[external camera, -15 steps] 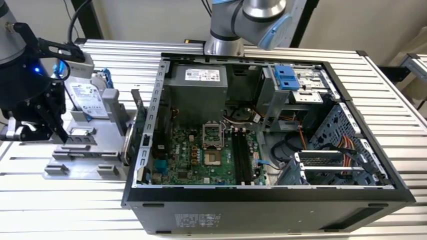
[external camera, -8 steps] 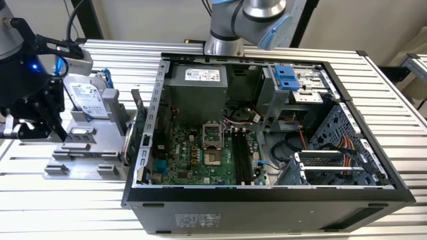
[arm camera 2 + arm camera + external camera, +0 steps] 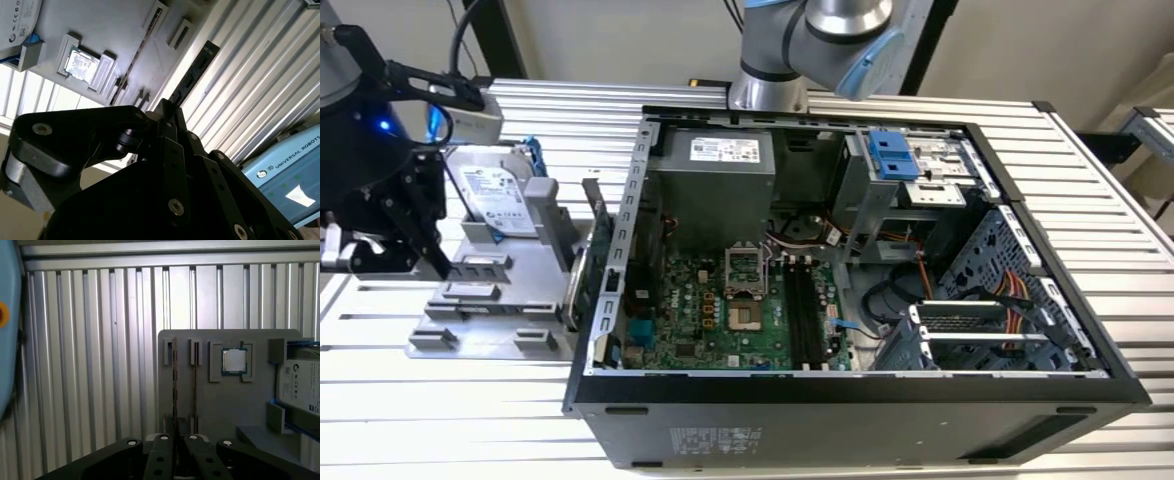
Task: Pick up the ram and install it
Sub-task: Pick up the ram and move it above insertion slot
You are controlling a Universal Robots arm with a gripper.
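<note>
My black gripper (image 3: 175, 439) is clamped on the ram (image 3: 192, 75), a thin, dark, narrow circuit-board stick. Its long axis runs straight out from my fingertips (image 3: 172, 107), edge-on in the first wrist view. It hangs clear of the flat grey holder tray (image 3: 220, 410), where a second thin stick (image 3: 194, 390) stands in its slot. I'm over the ribbed aluminium bench (image 3: 400, 400) near its edge on the exterior view's left. The open black computer case (image 3: 854, 400) and its long black memory slots (image 3: 803, 315) lie well apart, toward the exterior view's right.
</note>
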